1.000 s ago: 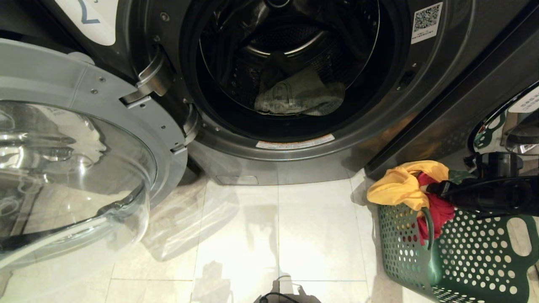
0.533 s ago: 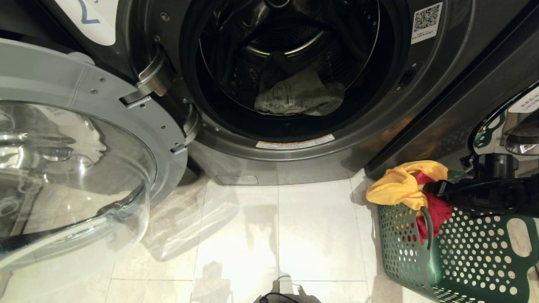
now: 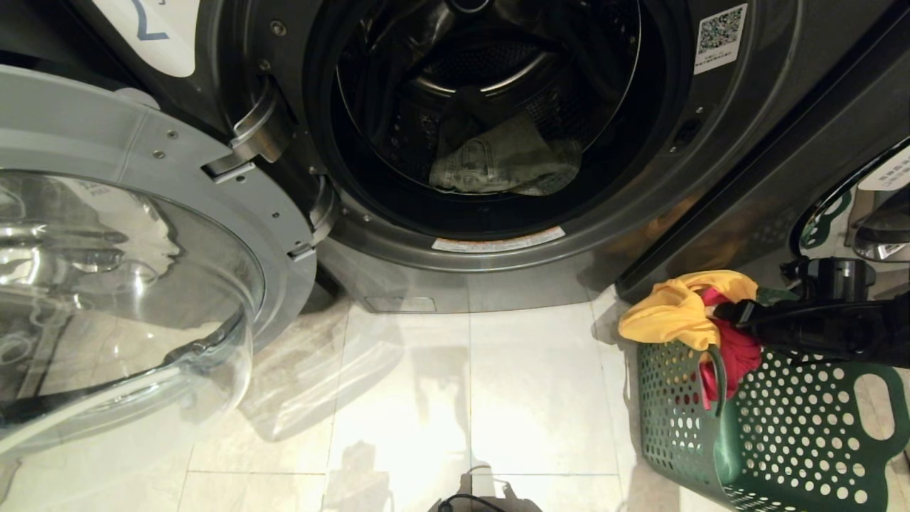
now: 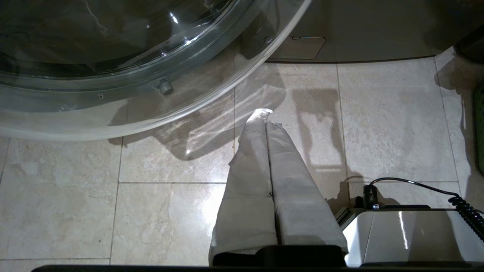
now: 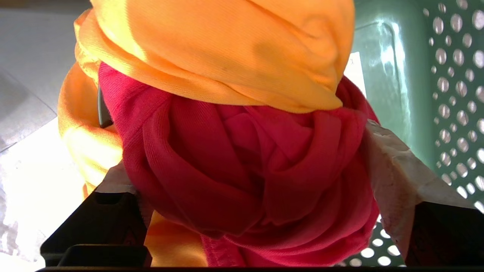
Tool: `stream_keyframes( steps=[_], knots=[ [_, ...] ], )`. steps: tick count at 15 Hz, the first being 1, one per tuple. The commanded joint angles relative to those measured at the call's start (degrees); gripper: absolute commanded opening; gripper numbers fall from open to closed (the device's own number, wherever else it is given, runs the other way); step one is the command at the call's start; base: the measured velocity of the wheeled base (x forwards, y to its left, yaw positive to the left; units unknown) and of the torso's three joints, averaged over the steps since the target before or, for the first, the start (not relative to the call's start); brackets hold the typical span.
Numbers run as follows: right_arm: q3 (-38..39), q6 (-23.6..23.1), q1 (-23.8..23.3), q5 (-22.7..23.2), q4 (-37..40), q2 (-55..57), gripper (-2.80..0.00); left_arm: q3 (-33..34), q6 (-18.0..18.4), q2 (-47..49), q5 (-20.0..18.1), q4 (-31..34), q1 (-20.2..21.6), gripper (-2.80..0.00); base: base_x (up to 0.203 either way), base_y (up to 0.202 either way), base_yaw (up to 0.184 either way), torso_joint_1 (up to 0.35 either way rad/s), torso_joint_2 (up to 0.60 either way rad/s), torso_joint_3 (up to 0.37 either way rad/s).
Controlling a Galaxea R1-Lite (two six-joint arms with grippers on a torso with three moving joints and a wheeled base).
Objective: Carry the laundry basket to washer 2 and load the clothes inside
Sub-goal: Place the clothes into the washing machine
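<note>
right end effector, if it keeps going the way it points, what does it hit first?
The red cloth. The right end effector is open with the bunched cloth between its fingers, at the basket rim. The yellow cloth lies just beyond it.

Your pale glossy tiled floor (image 3: 498,398), washer 2 (image 3: 711,128) standing on it, the laundry basket (image 3: 782,441) resting on tiles at right.

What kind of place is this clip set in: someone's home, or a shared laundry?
Most likely a shared laundry room or laundromat. A numbered front-load washer stands open with a second machine close beside it, a QR sticker sits on its front, and a green laundry basket of clothes rests on the tiled floor.
</note>
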State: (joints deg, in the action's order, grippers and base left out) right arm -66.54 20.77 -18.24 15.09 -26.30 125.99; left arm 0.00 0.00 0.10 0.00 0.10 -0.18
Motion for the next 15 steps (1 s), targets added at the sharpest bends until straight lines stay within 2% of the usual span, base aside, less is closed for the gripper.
stream_keyframes(
  steps=[1, 12, 15],
  knots=[
    [-0.08, -0.03, 0.04, 0.03, 0.02, 0.31, 0.0, 0.0, -0.01, -0.01, 0.0, -0.01, 0.01, -2.8, 0.0, 0.0, 0.0, 0.0, 0.0, 0.0],
    [0.9, -0.23, 0.13, -0.22, -0.37, 1.15, 0.0, 0.0, -0.07, 0.0, 0.0, -0.01, 0.01, -2.8, 0.0, 0.0, 0.0, 0.0, 0.0, 0.0],
    [1.74, -4.67, 0.13, -0.06, 0.67, 1.01, 0.0, 0.0, -0.02, 0.07, 0.0, -0.01, 0.01, -2.8, 0.0, 0.0, 0.0, 0.0, 0.0, 0.0]
  ],
)
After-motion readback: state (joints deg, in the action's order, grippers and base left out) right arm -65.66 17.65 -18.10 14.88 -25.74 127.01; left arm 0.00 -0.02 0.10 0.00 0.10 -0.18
